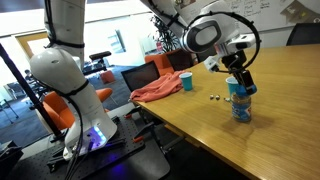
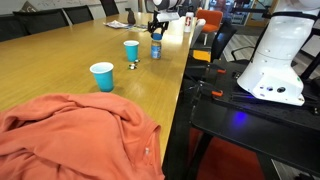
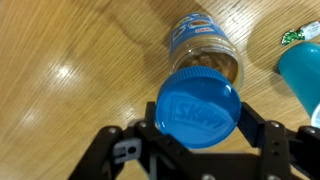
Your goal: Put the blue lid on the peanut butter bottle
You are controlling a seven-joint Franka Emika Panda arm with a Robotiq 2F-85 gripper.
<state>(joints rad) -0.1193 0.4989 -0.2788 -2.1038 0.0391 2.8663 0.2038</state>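
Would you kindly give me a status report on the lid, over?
Gripper shut on blue lid. Lid held over peanut butter bottle, not yet seated. Teal cup beside bottle, not blocking.

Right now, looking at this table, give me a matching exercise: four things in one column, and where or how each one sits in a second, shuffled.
1 blue lid
2 peanut butter bottle
3 orange cloth
4 teal cup near the cloth

A crumpled at the table edge
B clamped in the gripper
C standing upright, untouched
D on the table, below the held lid

Pairs: 1-B, 2-D, 3-A, 4-C
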